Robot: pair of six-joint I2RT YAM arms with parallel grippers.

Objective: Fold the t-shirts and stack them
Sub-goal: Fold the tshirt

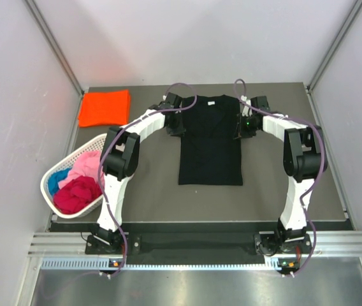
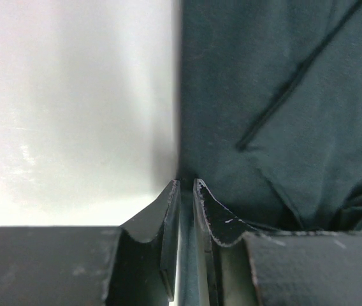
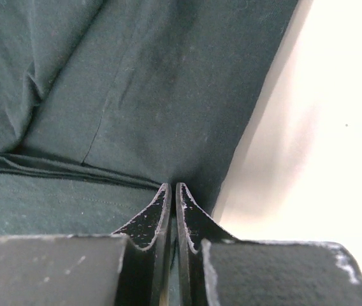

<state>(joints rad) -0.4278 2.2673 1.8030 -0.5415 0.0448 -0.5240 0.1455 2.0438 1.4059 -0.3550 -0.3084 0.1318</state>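
Pink, magenta and blue soft cloth t-shirts lie bunched together in the white oval plastic lattice basket, which sits at the left edge of the dark grey counter, toward its near-left corner. A bright orange cloth t-shirt sits folded flat at the far-left corner. The black soft cloth t-shirt lies spread flat mid-counter, with its collar and small white neck label toward the far edge and its hem toward the near edge. The left fingers are nipped on its left sleeve edge, a thin slit between them. The right fingers are clenched tight, tips down on the right sleeve cloth; whether any cloth is caught cannot be told.
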